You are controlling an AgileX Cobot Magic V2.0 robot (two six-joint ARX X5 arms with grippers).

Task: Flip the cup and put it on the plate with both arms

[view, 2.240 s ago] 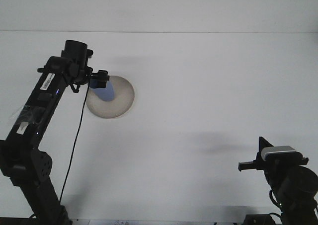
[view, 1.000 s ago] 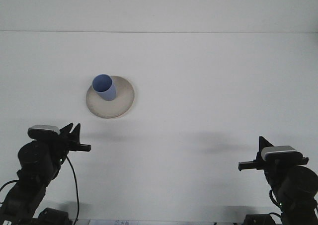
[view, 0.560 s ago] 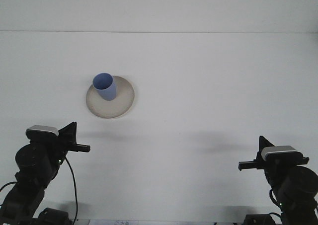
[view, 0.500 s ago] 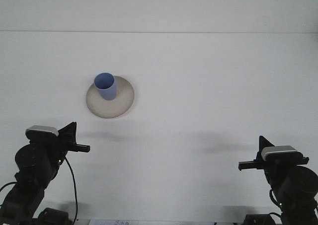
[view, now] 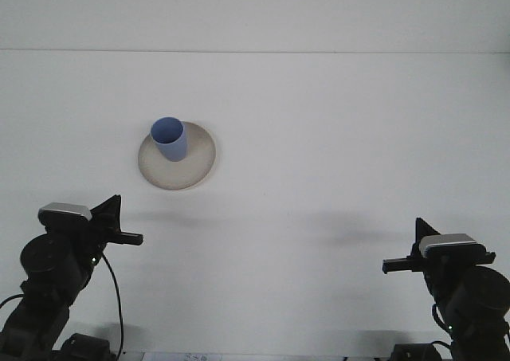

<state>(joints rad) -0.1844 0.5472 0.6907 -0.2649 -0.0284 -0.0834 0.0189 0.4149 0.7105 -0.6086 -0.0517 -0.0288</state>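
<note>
From the front, a plain white table [view: 335, 138] runs back to a pale wall. The beige plate [view: 195, 163] lies left of the table's middle, wide bare surface all around it. The blue cup [view: 169, 139] stands upright, mouth up, on the plate's rear-left part. The left gripper [view: 127, 237] sits nearer than the plate, well apart; the right gripper [view: 390, 267] far to its right. Both are closed.

Bright even light; soft faint shadows on table [view: 319, 138]; slightly soft focus.
</note>
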